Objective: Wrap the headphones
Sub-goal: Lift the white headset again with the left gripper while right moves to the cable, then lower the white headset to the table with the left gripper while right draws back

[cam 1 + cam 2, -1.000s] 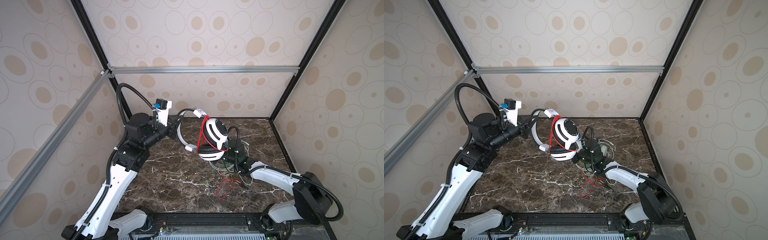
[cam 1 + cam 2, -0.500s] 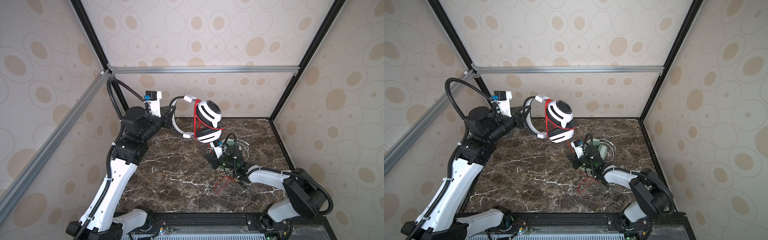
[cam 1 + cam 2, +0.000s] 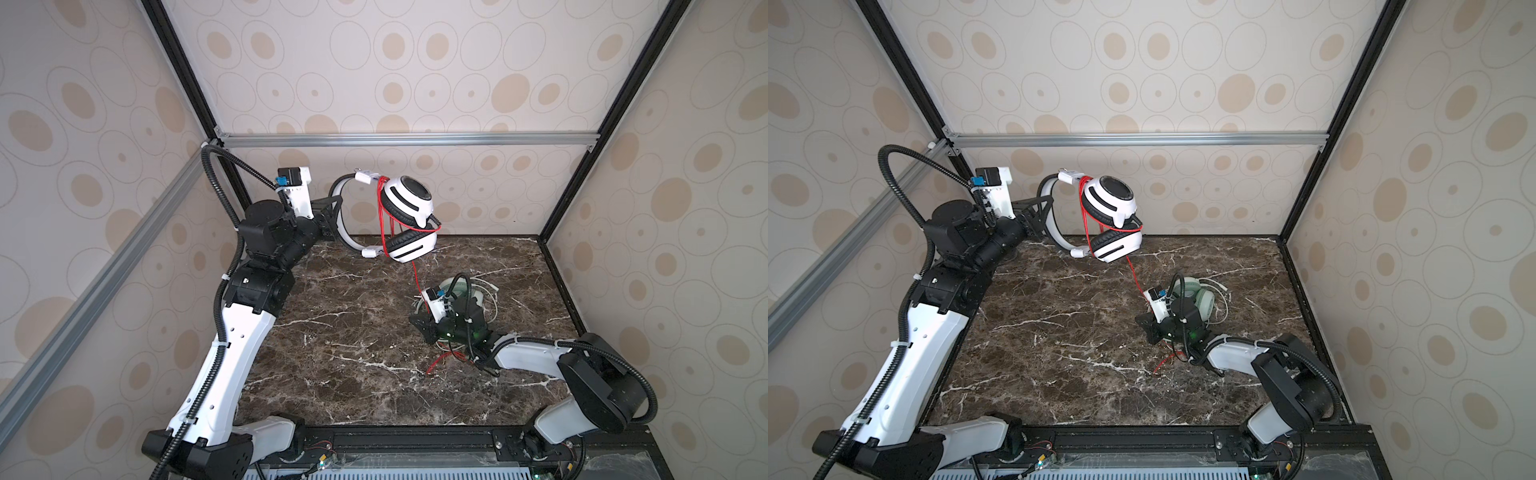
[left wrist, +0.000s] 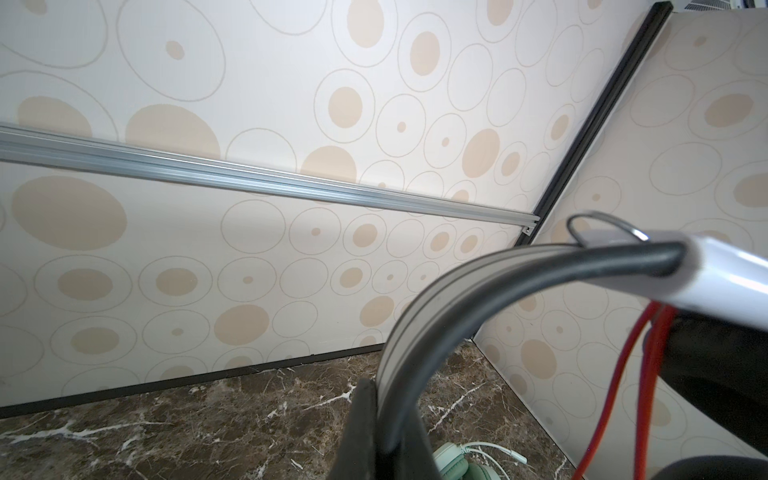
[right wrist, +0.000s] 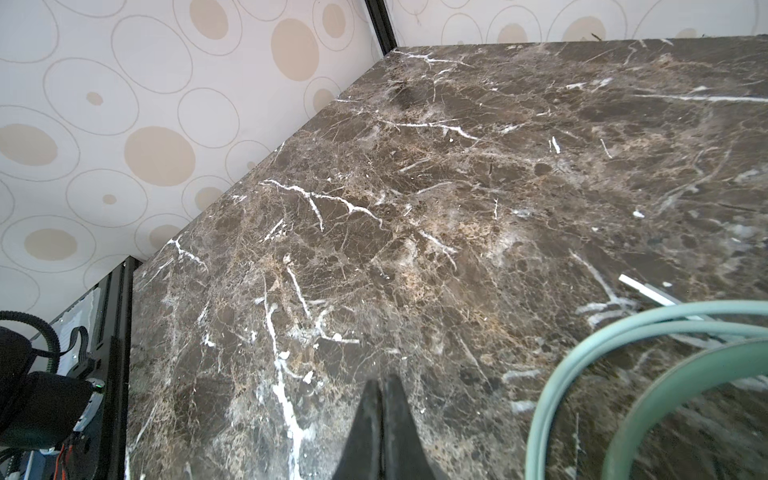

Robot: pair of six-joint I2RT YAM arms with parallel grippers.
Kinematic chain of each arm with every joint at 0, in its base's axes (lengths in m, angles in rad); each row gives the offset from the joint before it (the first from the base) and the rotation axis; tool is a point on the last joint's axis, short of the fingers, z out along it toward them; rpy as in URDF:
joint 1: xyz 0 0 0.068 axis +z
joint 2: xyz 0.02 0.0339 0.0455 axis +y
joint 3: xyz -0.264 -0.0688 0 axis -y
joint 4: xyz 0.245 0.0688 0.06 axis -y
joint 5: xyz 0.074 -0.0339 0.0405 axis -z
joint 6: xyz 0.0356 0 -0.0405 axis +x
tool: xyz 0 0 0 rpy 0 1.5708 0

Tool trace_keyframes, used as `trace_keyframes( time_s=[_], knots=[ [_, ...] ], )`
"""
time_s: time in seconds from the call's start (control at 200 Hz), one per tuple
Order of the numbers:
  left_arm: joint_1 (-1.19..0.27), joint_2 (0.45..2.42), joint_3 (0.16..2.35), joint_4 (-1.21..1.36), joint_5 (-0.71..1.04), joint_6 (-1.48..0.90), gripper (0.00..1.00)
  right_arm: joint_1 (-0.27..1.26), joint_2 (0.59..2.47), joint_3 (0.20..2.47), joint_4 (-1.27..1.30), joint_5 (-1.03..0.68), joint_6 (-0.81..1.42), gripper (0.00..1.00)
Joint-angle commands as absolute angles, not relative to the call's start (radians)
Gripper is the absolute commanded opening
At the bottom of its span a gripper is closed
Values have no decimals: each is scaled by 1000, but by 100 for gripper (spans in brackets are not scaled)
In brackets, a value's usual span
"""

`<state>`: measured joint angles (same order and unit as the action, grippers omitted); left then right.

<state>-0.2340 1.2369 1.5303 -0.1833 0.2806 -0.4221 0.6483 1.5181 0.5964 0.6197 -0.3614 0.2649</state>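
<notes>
**White headphones [image 3: 409, 208] held aloft**

White headphones hang upper centre in both top views, headband [image 3: 343, 224] clamped in the left tool [image 3: 331, 218], red cord [image 3: 417, 278] trailing down. Green headphones [image 3: 1200, 293] lie on the worktop [image 3: 332, 374], right of centre, beside the closed, empty right tool [image 5: 380, 380].

No lettering, label, brand mark, number or sign can be read in any view.

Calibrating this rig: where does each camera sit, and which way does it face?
Both top views: high at the front, looking down on the table; both arms show.
Left wrist: raised, facing the back wall; jaws shut on white headset.
Right wrist: low, looking across the table; shut jaws, green cord.
Shared: green headset, left wrist and top views.
</notes>
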Motion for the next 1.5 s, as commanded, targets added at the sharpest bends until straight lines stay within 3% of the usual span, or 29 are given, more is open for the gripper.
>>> trace_keyframes(
  time_s=[0.0, 0.275, 0.725, 1.06, 1.496],
  knots=[
    [-212, 1243, 1602, -52, 254, -526, 0, 647, 1496, 571, 634, -346, 271, 4],
    [-187, 1273, 1600, -37, 89, -571, 0, 679, 1440, 571, 485, -218, 224, 0],
    [-177, 1319, 1533, -11, -40, -566, 0, 971, 1331, 701, 65, 168, 18, 0],
    [-177, 1367, 1419, 4, -246, -345, 0, 1181, 1301, 923, -189, 268, -101, 0],
    [-261, 1385, 1246, -16, -382, -32, 0, 1164, 1297, 1309, -419, 439, -431, 0]
  ],
)
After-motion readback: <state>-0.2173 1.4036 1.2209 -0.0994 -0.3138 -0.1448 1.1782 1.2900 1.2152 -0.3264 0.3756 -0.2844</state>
